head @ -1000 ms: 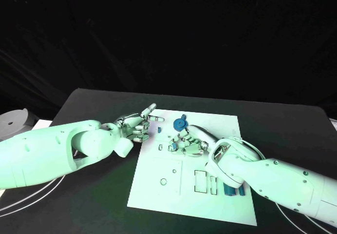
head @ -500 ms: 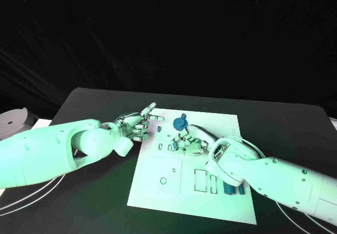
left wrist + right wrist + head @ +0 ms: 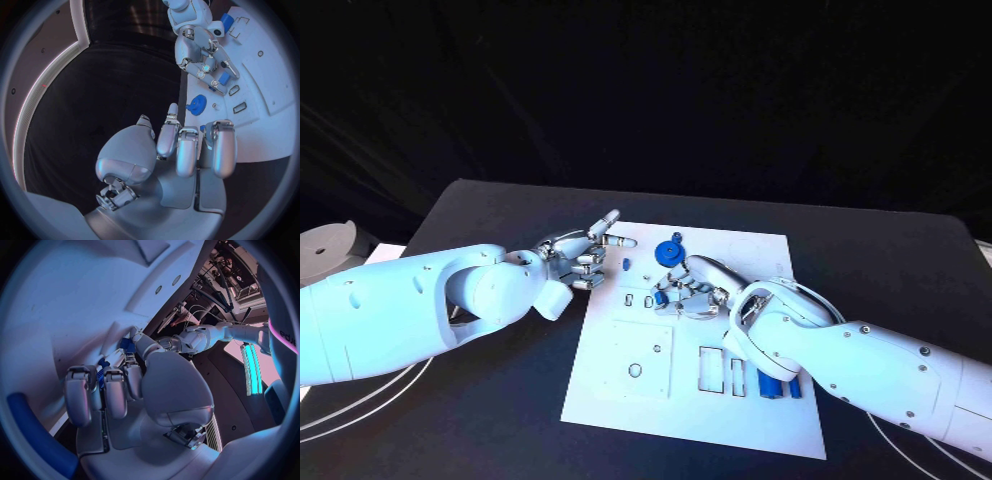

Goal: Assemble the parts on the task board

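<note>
On the black table (image 3: 488,215) lies the white task board (image 3: 646,390), and both hands work over its far half. At the board's far end a round blue gear (image 3: 672,251) sits on the plate, just beyond the right hand (image 3: 684,293) and beside the left hand (image 3: 577,262). Near the board's closer right corner, a few blue bar-shaped parts (image 3: 777,387) lie side by side next to the long rectangular slots (image 3: 724,369), partly under the right forearm; they look like stock waiting to be fitted.

The right hand hovers over the board, fingers curled down above the small cut-outs in its middle. The left wrist view shows a small blue piece (image 3: 223,78) at those fingertips, so it appears to be pinching a part and bringing it toward a socket; that grip is my reading, since the head view hides the contact.

The left hand hovers at the board's left edge with nothing in it. Its fingers are held loosely together and part-extended, one pointing toward the gear, the thumb apart. Its place beside the plate suggests it stands ready to steady the board or take the gear next, without crowding the right hand's work.
</note>
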